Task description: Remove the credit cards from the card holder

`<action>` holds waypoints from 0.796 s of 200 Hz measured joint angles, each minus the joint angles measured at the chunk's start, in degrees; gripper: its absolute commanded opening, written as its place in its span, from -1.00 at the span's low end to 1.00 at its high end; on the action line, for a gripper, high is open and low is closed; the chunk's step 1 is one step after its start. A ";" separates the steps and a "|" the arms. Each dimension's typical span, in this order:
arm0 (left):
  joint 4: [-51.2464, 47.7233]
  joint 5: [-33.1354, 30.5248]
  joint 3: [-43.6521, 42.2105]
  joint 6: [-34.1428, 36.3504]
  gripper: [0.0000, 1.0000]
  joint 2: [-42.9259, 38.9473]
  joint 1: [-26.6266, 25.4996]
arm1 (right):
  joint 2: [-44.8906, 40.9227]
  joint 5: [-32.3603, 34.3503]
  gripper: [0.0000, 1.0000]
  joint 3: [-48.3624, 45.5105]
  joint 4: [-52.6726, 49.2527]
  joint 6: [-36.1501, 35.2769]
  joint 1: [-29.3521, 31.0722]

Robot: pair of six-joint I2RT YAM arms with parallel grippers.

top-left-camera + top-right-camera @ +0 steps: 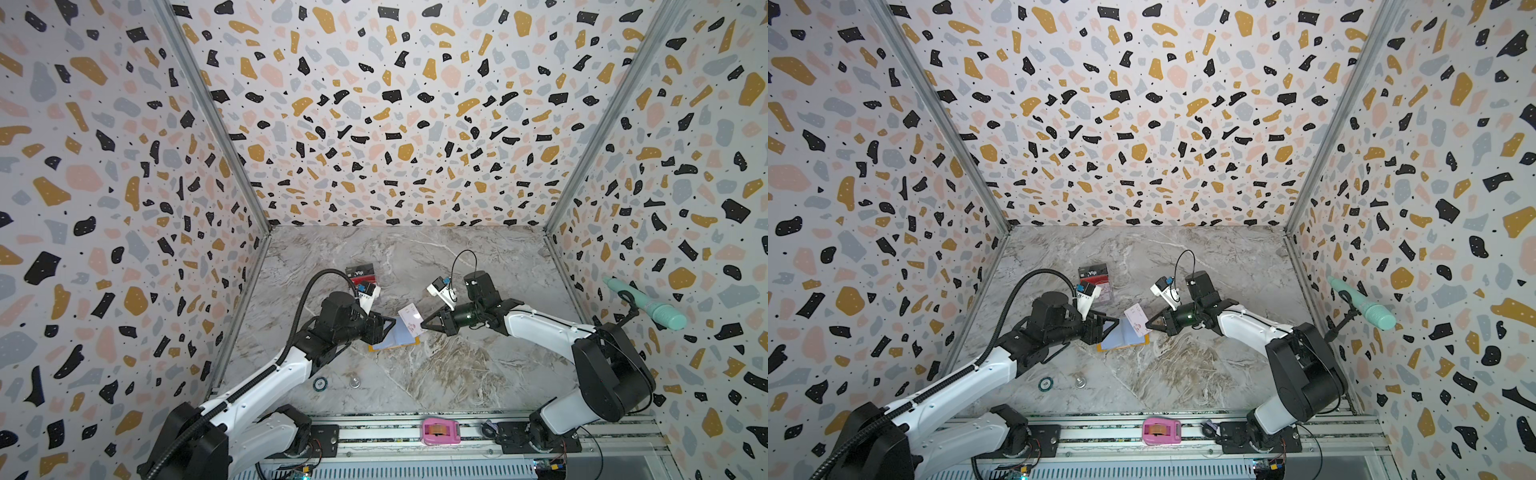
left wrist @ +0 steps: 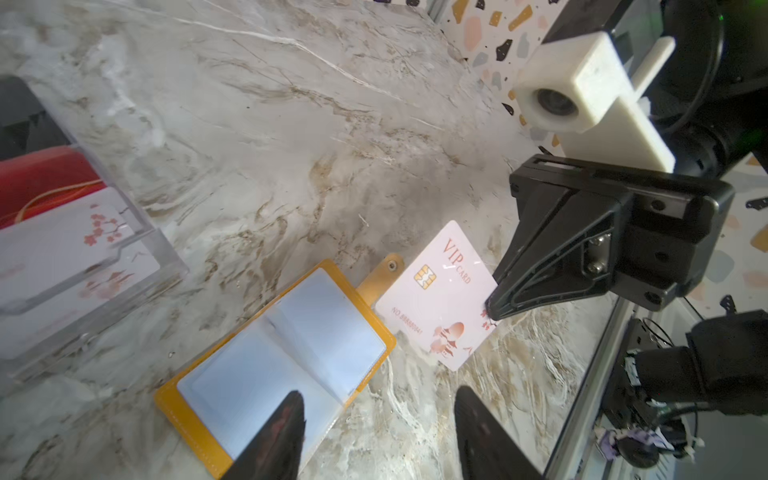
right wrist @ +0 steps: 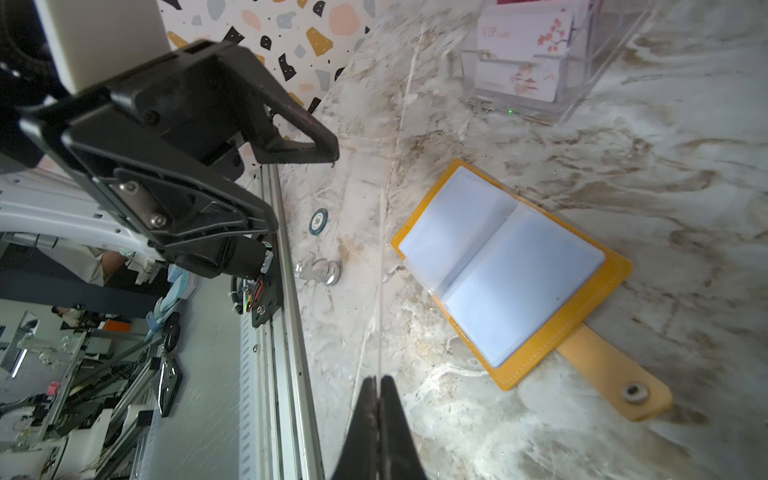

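Observation:
The mustard-yellow card holder lies open on the marble, its bluish sleeves up and its snap tab out. My right gripper is shut on a corner of a white floral VIP credit card, held tilted just beside the holder. My left gripper is open, one finger over the holder's sleeves. A dark red card and another white floral card sit in a clear stand.
The clear acrylic stand is behind the left gripper. A round chip and a small metal piece lie near the front rail. A pink tape dispenser sits on the rail.

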 measured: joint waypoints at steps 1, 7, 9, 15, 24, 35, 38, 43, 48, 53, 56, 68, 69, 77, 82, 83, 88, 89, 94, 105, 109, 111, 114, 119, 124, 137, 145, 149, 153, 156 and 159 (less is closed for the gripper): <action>-0.26 0.20 0.22 0.22 0.19 0.00 0.00 | -0.20 -0.13 -1.00 0.02 -0.20 -0.26 0.00; -1.27 1.09 1.01 1.22 0.19 0.00 0.02 | -0.81 -0.55 -1.00 0.11 -0.90 -1.16 0.00; -1.66 1.31 1.25 1.66 0.19 0.00 0.02 | -1.09 -0.68 -1.00 0.13 -1.16 -1.57 0.00; -2.67 2.16 1.90 2.49 0.19 0.00 0.02 | -1.77 -1.31 -1.00 0.17 -1.92 -2.49 0.00; -4.33 3.58 2.86 3.91 0.19 0.04 0.02 | -2.64 -2.03 -1.00 0.28 -2.95 -3.80 0.00; -6.25 5.14 3.96 5.38 0.18 0.15 0.02 | -3.41 -3.06 -1.00 0.52 -4.15 -5.11 0.00; -6.71 5.62 4.22 5.73 0.18 0.20 0.02 | -3.52 -3.26 -1.00 0.55 -4.37 -5.40 0.00; -7.30 6.23 4.63 6.34 0.17 0.31 0.02 | -3.76 -3.72 -1.00 0.61 -4.61 -5.84 0.00; -7.85 6.88 5.03 6.73 0.17 0.44 0.02 | -3.96 -4.24 -1.00 0.63 -4.68 -6.21 0.02; -8.20 7.37 5.31 7.19 0.17 0.55 0.02 | -4.13 -4.59 -1.00 0.63 -4.74 -6.54 0.02; -8.46 7.63 5.53 7.43 0.16 0.63 0.02 | -4.24 -4.85 -1.00 0.63 -4.76 -6.73 0.09; -9.40 8.87 6.19 8.13 0.14 1.01 0.02 | -4.72 -5.79 -1.00 0.63 -4.96 -7.45 0.35; -9.46 9.03 6.23 8.20 0.14 1.07 0.02 | -4.76 -5.84 -1.00 0.63 -4.96 -7.52 0.39; -9.92 9.84 6.58 8.52 0.13 1.33 0.02 | -5.09 -6.49 -1.00 0.63 -5.05 -8.00 0.55; -10.19 10.25 6.82 8.76 0.11 1.55 0.02 | -5.29 -6.78 -1.00 0.63 -5.09 -8.24 0.66; -10.21 10.40 6.84 8.79 0.11 1.62 0.02 | -5.31 -6.82 -1.00 0.63 -5.09 -8.28 0.68; -10.27 10.93 7.04 8.98 0.09 1.81 0.02 | -5.42 -7.15 -1.00 0.63 -5.16 -8.55 0.83; -10.27 11.04 7.06 8.98 0.09 1.86 0.02 | -5.49 -7.26 -1.00 0.63 -5.18 -8.61 0.87; -10.29 11.67 7.23 9.18 0.07 2.08 0.02 | -5.60 -7.54 -1.00 0.63 -5.22 -8.83 1.07; -10.64 13.20 7.74 9.38 0.01 2.62 0.02 | -5.70 -8.09 -1.00 0.63 -5.35 -9.27 1.49; -10.67 13.70 7.87 9.38 -0.02 2.82 0.02 | -5.70 -8.28 -1.00 0.63 -5.38 -9.49 1.64; -10.69 14.05 7.96 9.44 -0.05 2.91 0.02 | -5.70 -8.35 -1.00 0.63 -5.38 -9.55 1.75; -10.67 14.56 8.04 9.44 -0.10 3.04 0.02 | -5.70 -8.46 -1.00 0.63 -5.38 -9.70 1.86; -10.69 15.26 8.20 9.51 -0.22 3.30 0.02 | -5.70 -8.63 -1.00 0.63 -5.40 -9.84 2.01; -10.75 16.33 8.33 9.55 -0.29 3.58 0.02 | -5.70 -8.90 -1.00 0.63 -5.44 -10.01 2.16; -11.02 18.27 8.70 9.77 -0.42 4.35 0.02 | -5.70 -9.31 -1.00 0.63 -5.40 -10.40 2.56; -11.23 19.56 8.96 10.01 -0.49 4.90 0.02 | -5.68 -9.49 -1.00 0.63 -5.38 -10.56 2.73; -11.32 20.13 9.03 10.23 -0.51 5.16 0.02 | -5.68 -9.53 -1.00 0.63 -5.33 -10.60 2.75; -11.45 20.61 9.09 10.45 -0.53 5.38 0.02 | -5.68 -9.62 -1.00 0.63 -5.33 -10.62 2.75; -11.65 21.05 9.16 10.47 -0.54 5.57 0.02 | -5.66 -9.66 -1.00 0.63 -5.31 -10.67 2.78; -11.76 21.40 9.20 10.64 -0.54 5.73 0.02 | -5.66 -9.70 -1.00 0.63 -5.31 -10.69 2.82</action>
